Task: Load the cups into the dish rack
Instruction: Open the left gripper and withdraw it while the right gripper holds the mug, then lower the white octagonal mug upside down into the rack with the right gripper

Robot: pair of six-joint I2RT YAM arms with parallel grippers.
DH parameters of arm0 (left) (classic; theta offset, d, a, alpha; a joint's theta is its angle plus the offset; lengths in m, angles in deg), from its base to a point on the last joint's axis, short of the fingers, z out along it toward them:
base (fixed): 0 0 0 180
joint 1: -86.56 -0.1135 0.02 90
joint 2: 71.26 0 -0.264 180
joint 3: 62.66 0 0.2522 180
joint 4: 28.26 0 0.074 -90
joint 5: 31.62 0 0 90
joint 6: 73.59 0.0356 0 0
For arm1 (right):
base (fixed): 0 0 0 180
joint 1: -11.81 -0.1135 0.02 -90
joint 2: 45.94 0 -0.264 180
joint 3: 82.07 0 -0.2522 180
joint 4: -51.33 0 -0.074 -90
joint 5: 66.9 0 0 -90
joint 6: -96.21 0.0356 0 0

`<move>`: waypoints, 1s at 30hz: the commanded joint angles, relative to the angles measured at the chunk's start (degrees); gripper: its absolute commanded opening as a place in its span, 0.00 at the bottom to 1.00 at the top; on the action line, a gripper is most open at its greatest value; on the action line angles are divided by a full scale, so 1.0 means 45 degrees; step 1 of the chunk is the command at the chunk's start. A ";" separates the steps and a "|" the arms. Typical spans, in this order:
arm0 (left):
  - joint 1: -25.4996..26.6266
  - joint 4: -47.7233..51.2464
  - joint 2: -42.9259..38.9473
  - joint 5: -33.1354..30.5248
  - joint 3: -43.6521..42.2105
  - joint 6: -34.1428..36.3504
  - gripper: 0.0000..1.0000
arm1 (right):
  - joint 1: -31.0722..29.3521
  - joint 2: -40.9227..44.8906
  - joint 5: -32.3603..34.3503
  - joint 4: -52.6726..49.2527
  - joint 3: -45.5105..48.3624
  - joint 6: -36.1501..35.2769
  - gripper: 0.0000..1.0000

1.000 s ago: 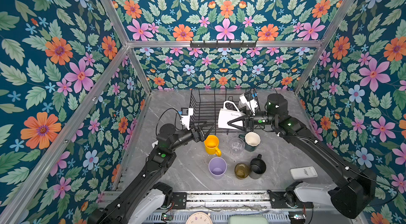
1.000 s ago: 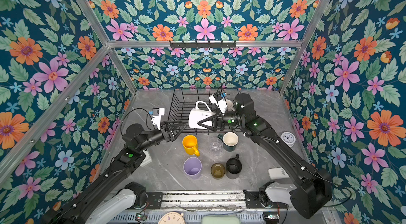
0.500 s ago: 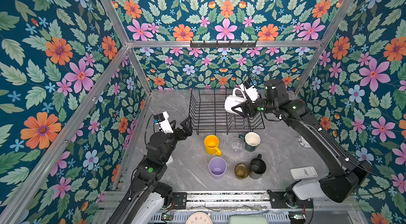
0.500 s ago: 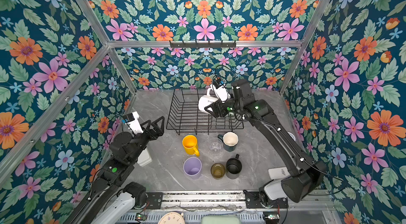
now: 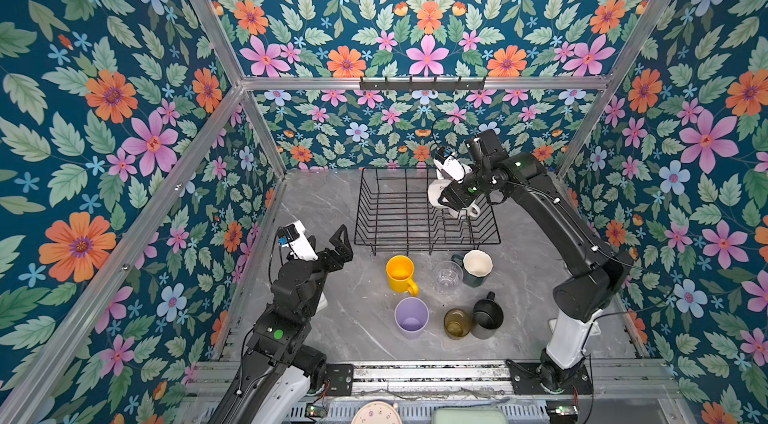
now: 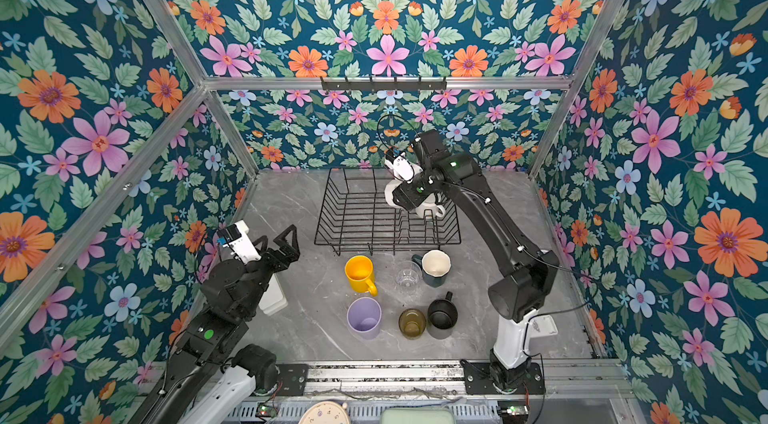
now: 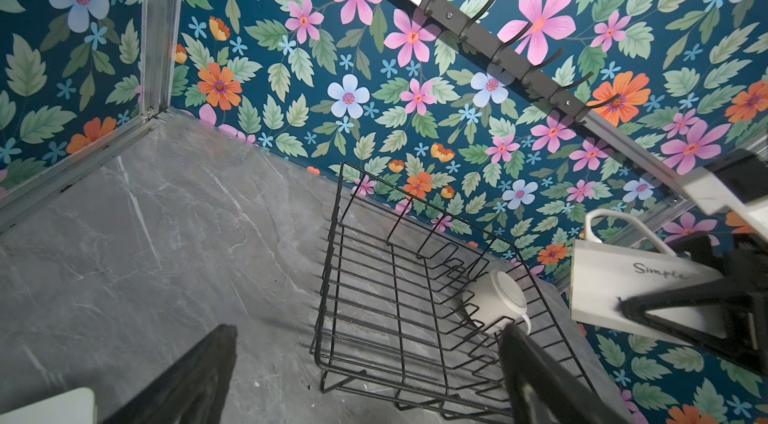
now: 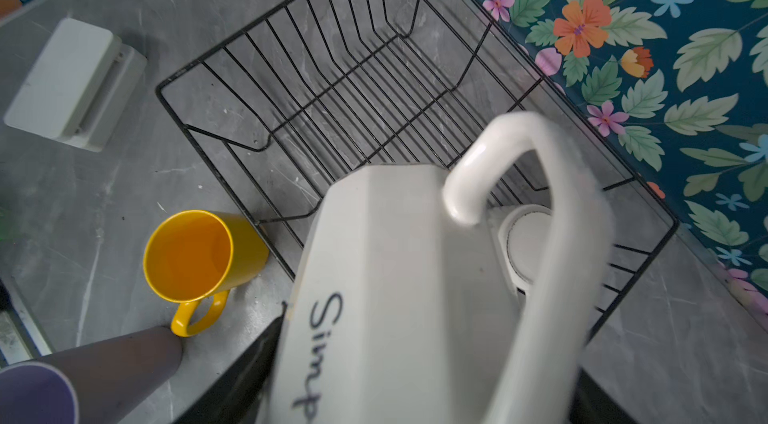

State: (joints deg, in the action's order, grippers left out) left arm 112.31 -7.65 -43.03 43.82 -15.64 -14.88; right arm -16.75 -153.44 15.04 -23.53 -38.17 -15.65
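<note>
My right gripper [image 5: 444,201] is shut on the white script mug [image 5: 433,192], tilted above the right half of the black wire dish rack [image 5: 374,210]. The wrist view shows the script mug [image 8: 395,276] filling the jaws. A second white mug [image 5: 468,210] lies upside down in the rack. My left gripper [image 5: 338,245] hangs open and empty left of the rack's front corner. In front of the rack stand the yellow mug [image 5: 400,273], clear glass [image 5: 448,276], dark green mug [image 5: 476,269], lilac tumbler [image 5: 410,316], amber glass [image 5: 457,322] and black mug [image 5: 486,314].
A white box [image 6: 272,297] sits on the table by the left arm. A black hook rail [image 5: 422,83] runs along the back wall. A white flat device [image 6: 542,326] lies behind the right arm's base. Floral walls close in on three sides.
The left arm has drawn back from the rack to the left, jaws open. The right gripper has carried the script mug farther back over the rack.
</note>
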 commanded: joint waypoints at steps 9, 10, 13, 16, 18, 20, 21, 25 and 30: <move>-0.0021 0.0523 -0.0426 -0.0833 0.0090 0.0377 1.00 | -0.0001 -0.2743 0.1737 -0.1857 -0.3234 -0.2056 0.00; -0.0020 0.0546 -0.0448 -0.0861 0.0090 0.0372 1.00 | -0.0002 -0.3009 0.1890 -0.1946 -0.3506 -0.2161 0.00; -0.0021 0.0548 -0.0443 -0.0870 0.0033 0.0300 1.00 | 0.0043 -0.3566 0.2370 -0.1846 -0.3947 -0.2269 0.00; -0.0018 0.0584 -0.0322 -0.0876 0.0012 0.0264 1.00 | 0.0086 -0.3910 0.2559 -0.1597 -0.4019 -0.2317 0.00; -0.0021 0.0625 -0.0277 -0.0892 0.0061 0.0243 1.00 | 0.0096 -0.4177 0.2883 -0.1499 -0.4056 -0.2468 0.00; -0.0021 0.0626 -0.0227 -0.0891 0.0086 0.0234 1.00 | 0.0133 -0.4435 0.2979 -0.1428 -0.4132 -0.2628 0.00; -0.0021 0.0601 -0.0218 -0.0901 0.0090 0.0218 1.00 | 0.0178 -0.4538 0.2991 -0.1394 -0.4177 -0.2705 0.00; -0.0021 0.0544 -0.0179 -0.0922 0.0053 0.0089 1.00 | 0.0292 -0.4815 0.3168 -0.1173 -0.4249 -0.3056 0.00; -0.0019 0.0418 -0.0037 -0.0937 0.0047 0.0039 1.00 | 0.0328 -0.5007 0.3198 -0.1000 -0.4155 -0.3522 0.00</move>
State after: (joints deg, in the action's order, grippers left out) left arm 112.31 -4.52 -43.53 40.25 -15.62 -14.75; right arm -15.26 -176.13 29.16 -30.37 -56.71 -29.53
